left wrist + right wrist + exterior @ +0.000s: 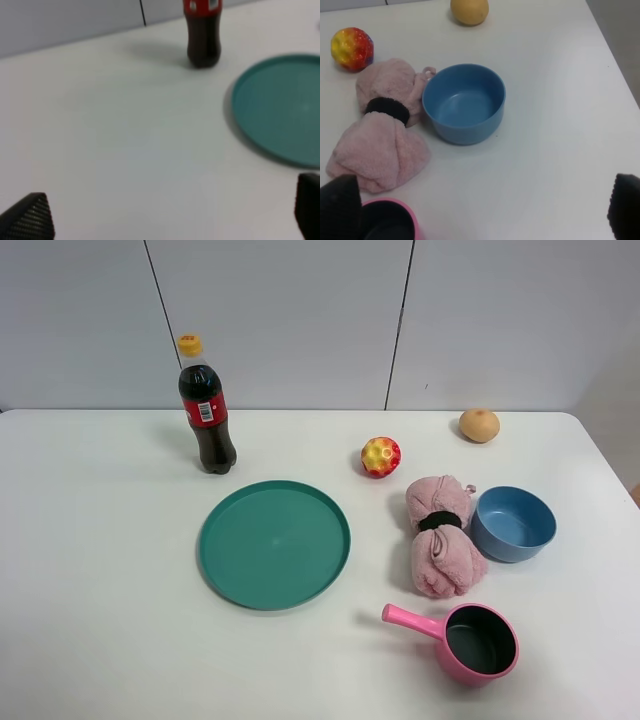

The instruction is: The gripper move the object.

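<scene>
A pink rolled towel point(441, 535), banded in black, is seen untouched; both grippers' jaws are spread, fingertips cropped.

A cola bottle point(205, 405) stands behind the green plate point(274, 543) on the white table point(90, 570).

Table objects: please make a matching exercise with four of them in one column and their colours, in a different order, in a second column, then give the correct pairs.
Things:
1. plate
2. bowl
3. saucepan
4. bottle cap

Colours:
A. pink
B. yellow
C. green
D. blue

Pairs: 1-C, 2-D, 3-A, 4-B
</scene>
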Tool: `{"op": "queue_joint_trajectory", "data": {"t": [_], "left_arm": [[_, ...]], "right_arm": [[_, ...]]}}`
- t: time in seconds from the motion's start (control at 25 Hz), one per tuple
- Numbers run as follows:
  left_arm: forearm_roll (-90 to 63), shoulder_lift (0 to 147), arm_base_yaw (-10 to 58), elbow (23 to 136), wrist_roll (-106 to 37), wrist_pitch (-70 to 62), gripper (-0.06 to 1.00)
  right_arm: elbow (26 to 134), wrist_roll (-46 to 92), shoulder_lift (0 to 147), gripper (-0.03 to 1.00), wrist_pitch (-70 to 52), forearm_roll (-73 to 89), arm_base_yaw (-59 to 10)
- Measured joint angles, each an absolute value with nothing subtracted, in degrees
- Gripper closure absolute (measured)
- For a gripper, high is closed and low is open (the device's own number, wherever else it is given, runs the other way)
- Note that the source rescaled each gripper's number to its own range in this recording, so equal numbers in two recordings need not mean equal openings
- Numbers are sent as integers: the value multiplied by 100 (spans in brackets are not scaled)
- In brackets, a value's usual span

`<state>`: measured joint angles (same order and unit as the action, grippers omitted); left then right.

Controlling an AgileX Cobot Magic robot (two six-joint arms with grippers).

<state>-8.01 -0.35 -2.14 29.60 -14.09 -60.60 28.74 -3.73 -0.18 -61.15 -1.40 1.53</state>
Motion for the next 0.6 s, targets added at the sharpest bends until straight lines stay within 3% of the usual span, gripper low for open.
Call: {"op": "queue_joint_trajectory", "data": {"t": [0.6], "left_arm": [[-789,-35,-214,2926,-1382,-6056,-1]], "right_arm": [[2874,-373,-18,-3,-6115,-140,153]]}}
